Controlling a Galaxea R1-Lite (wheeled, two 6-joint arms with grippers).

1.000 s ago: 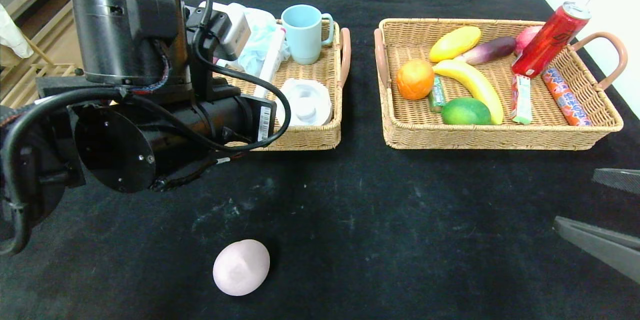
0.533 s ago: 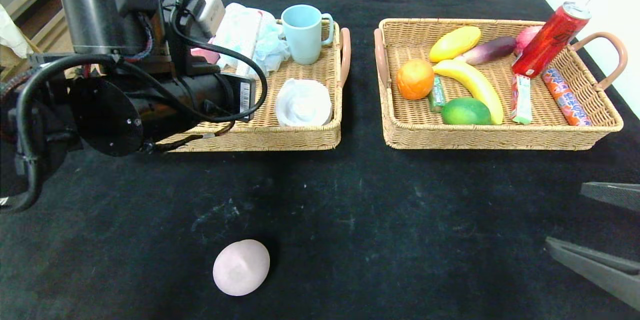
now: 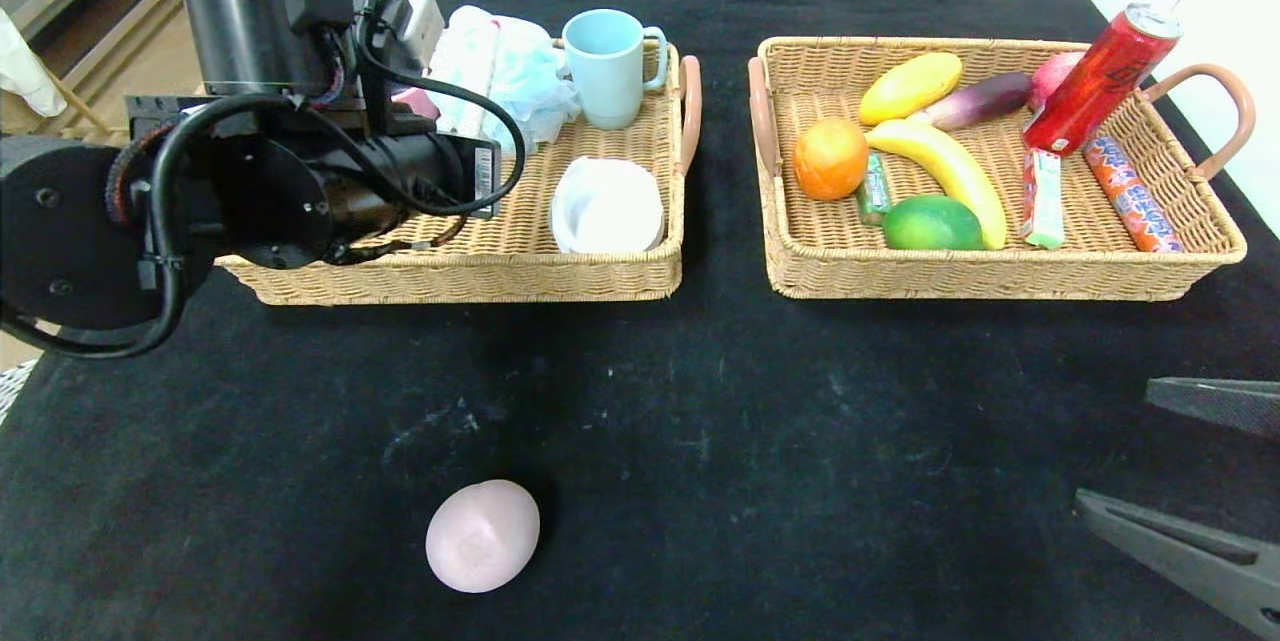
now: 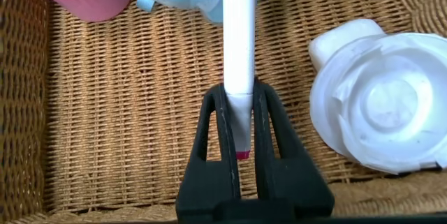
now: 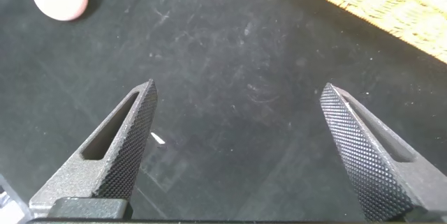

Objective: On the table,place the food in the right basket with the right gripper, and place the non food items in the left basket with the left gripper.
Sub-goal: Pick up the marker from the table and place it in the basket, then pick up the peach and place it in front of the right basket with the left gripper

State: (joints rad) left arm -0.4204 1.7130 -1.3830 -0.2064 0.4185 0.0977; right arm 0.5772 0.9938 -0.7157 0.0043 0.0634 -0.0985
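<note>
Over the left basket (image 3: 560,273), the white marker (image 4: 237,35) is held clamped in the left gripper (image 4: 238,137) jaws. The pink egg-shaped lump (image 3: 482,534) lies near the bench's front edge; judged smooth and rounded, it is best gripped across its middle. The right gripper (image 5: 237,147) jaws are spread wide at the right edge.

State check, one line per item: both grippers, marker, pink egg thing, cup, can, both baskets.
left gripper: shut on the marker, over the left basket
marker: clamped between the fingers, not released
right gripper: open, empty, above the table
pink egg: loose on the table, outside both baskets
blue cup: upright in the left basket
red can: tilted, leaning in the right basket
</note>
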